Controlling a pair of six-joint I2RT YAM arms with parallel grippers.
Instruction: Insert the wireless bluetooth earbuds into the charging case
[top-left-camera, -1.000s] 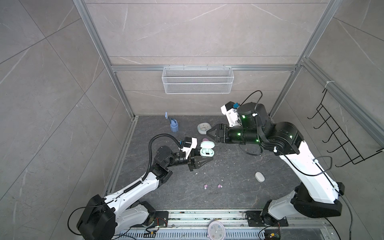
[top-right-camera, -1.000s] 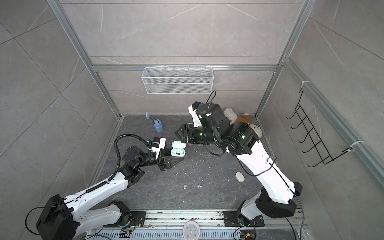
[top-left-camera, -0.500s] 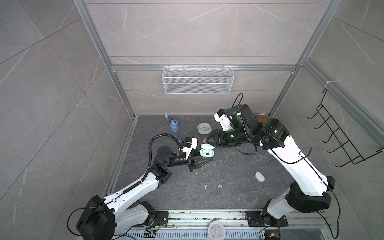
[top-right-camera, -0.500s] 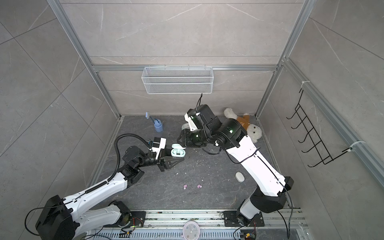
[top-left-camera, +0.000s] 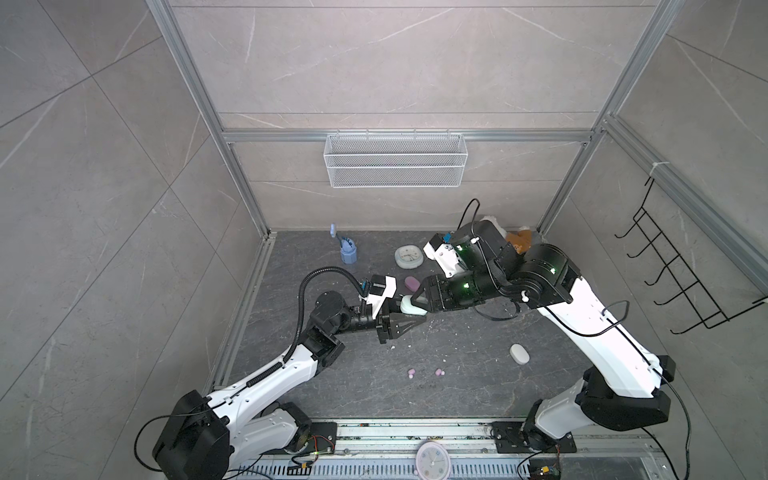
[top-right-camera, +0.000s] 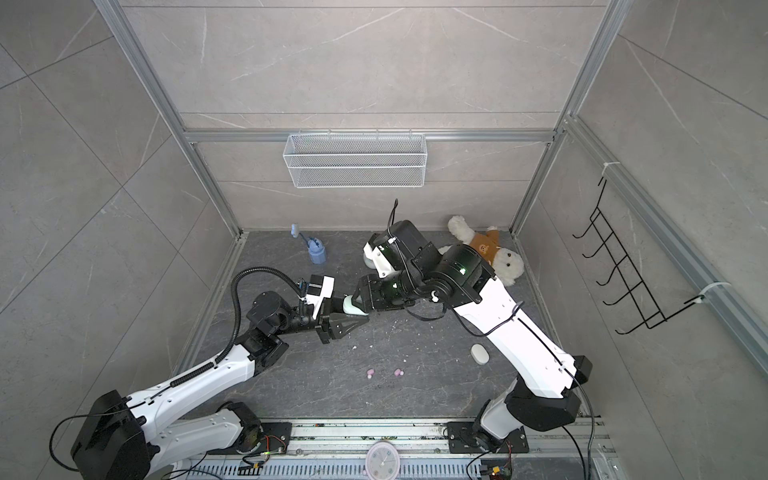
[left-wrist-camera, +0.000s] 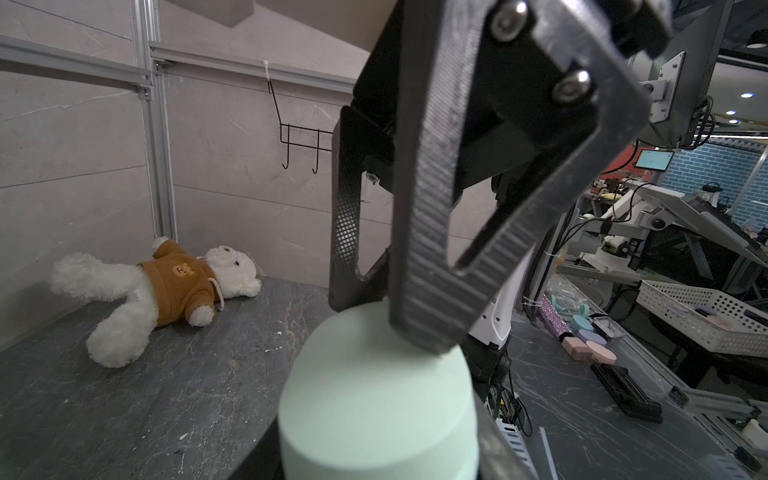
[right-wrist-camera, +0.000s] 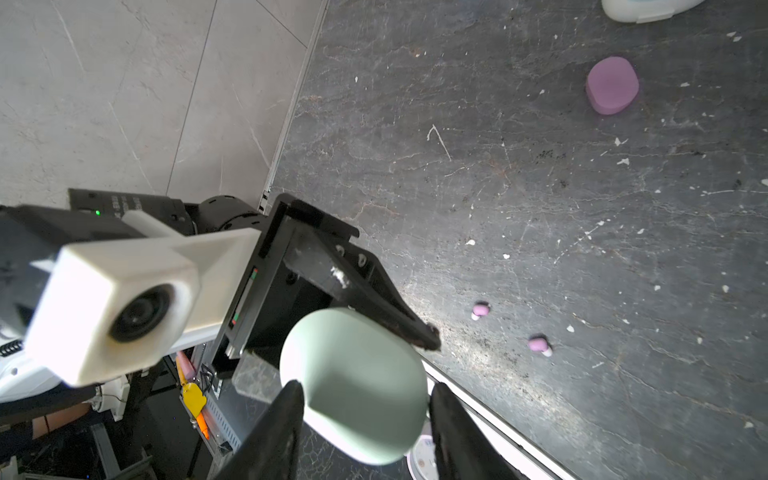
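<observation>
Holds mint charging case (left-wrist-camera: 374, 395) aloft in left gripper (top-right-camera: 347, 313), clamped. Straddles free end with right gripper (right-wrist-camera: 365, 390); pinched or loose, cannot tell. Needs pink earbuds (top-left-camera: 439, 372), lying on floor (top-left-camera: 478, 386) below, frontward, nearer left.

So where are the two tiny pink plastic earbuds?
In both top views the pink earbuds lie loose on the dark floor, left of the white oval case.

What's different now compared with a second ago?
The right gripper swung in toward the left gripper and now has its fingers on either side of the green case, whose open lid now looks shut. The left gripper held that case throughout. The pink earbuds and white case did not move.
</observation>
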